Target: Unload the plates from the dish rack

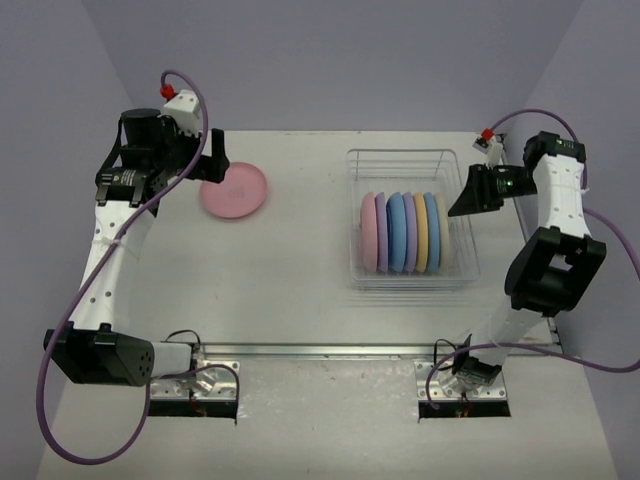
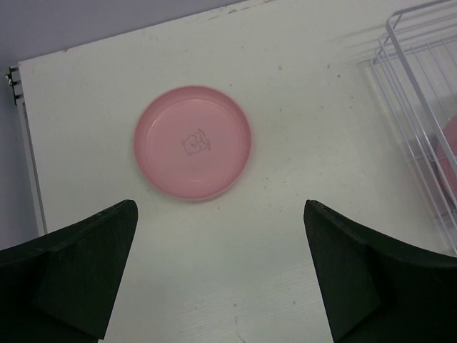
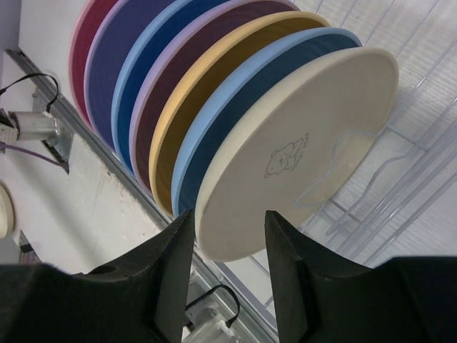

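One pink plate [image 1: 233, 190] lies flat on the table at the far left, also in the left wrist view [image 2: 193, 141]. My left gripper [image 1: 214, 170] hovers just beside it, open and empty [image 2: 220, 207]. The wire dish rack [image 1: 400, 152] holds several plates on edge: pink, lilac, blue, lilac, yellow, blue and cream. My right gripper [image 1: 462, 205] is at the rack's right side, open [image 3: 227, 218], its jaws just short of the outermost cream plate [image 3: 300, 157].
The rack's right wall and floor wires [image 3: 400, 179] lie close beside the right gripper. The rack's left corner [image 2: 421, 107] shows at the right of the left wrist view. The table's far left edge [image 2: 28, 143] is near the pink plate.
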Robot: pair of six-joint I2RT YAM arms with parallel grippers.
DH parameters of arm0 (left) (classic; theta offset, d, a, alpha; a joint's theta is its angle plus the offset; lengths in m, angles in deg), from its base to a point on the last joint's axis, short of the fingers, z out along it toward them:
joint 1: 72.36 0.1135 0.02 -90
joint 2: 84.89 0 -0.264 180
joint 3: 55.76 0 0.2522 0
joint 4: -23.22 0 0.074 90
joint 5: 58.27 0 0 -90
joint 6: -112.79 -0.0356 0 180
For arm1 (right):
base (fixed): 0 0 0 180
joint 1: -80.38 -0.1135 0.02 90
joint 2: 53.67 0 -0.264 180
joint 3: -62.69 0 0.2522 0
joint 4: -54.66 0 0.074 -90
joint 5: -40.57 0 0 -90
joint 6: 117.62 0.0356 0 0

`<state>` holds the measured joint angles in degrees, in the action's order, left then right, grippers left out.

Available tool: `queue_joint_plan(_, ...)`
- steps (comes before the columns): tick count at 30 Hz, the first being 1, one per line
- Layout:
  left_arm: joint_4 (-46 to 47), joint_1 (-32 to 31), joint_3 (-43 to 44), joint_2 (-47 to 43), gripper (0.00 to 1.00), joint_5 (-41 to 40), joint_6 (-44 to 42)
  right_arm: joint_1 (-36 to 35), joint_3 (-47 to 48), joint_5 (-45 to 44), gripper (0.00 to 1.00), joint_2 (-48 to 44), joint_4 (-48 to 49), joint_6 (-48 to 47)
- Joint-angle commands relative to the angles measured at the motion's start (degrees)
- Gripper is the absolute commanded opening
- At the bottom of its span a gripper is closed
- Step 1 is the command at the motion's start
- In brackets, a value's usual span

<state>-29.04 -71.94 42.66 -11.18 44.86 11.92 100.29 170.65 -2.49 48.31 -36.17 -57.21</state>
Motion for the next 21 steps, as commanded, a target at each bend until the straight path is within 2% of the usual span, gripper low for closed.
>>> queue_joint_plan(1, 0.66, -1.27, 0.35, -0.48, 1.00, 0.07, 0.37, 0.04, -0.74, 4.46, 0.44, 1.59, -9.33, -1.90)
queue_joint_plan(11, 0.80, -1.36, -1.35, -0.12, 1.00, -0.74, 0.27, -2.52, -4.77, 6.76, 0.43, 2.85, -9.33, -2.26)
queue_joint_plan(17, 1.22, -1.39, -2.42, 0.12, 1.00, -0.50, 0.90, -3.21, -7.55, 8.95, 0.31, 4.32, -9.40, -2.10)
queue_joint_plan(21, 1.07, -1.39, -2.57, 0.12, 1.00, -0.55, 0.85, -3.13, -8.47, 9.14, 0.18, 4.55, -9.33, -1.73)
